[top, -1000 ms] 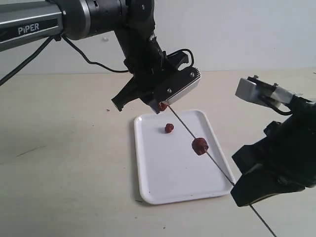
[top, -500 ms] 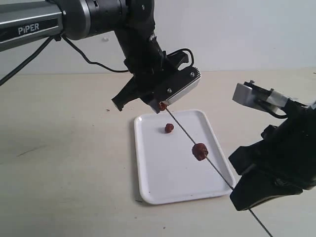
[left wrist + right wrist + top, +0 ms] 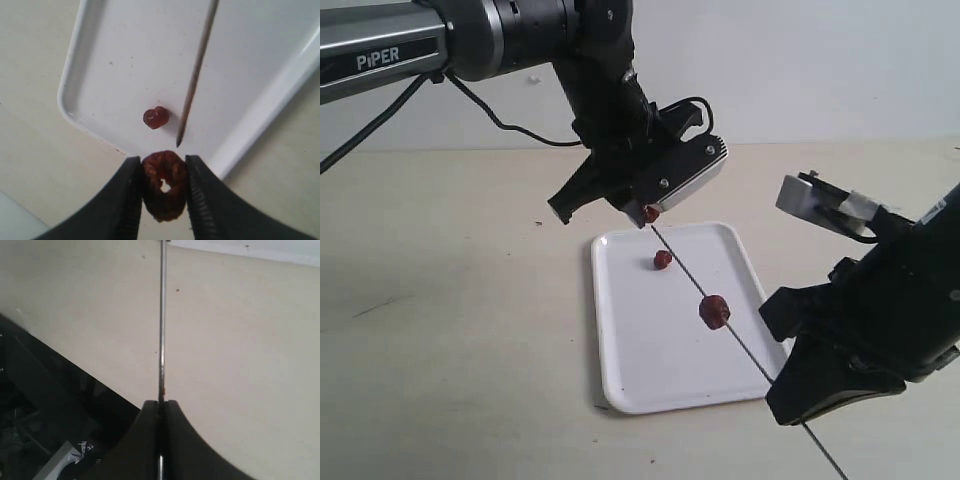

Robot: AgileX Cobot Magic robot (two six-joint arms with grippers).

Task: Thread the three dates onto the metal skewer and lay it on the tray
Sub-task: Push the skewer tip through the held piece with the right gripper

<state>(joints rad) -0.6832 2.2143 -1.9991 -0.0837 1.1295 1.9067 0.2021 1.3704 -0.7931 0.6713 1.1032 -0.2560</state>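
You had the left gripper (image 3: pixel 162 161) pinching the pierced date (image 3: pixel 162 195) above the tray (image 3: pixel 620 370), at its end nearer the far edge of the counter (image 3: pixel 440 330). The right gripper (image 3: pixel 160 406) was clamped on the metal skewer (image 3: pixel 196 75), which carried a threaded date (image 3: pixel 714 312), and a loose date (image 3: pixel 156 117) lay on the tray. The tip sat just beside the hole, so you needed to centre it, then push straight along the rod.

Skewer (image 3: pixel 745 349) over tray (image 3: pixel 640 340), one date (image 3: pixel 714 312) threaded; second date (image 3: pixel 663 260) on tray; third date (image 3: pixel 650 213) aloft.
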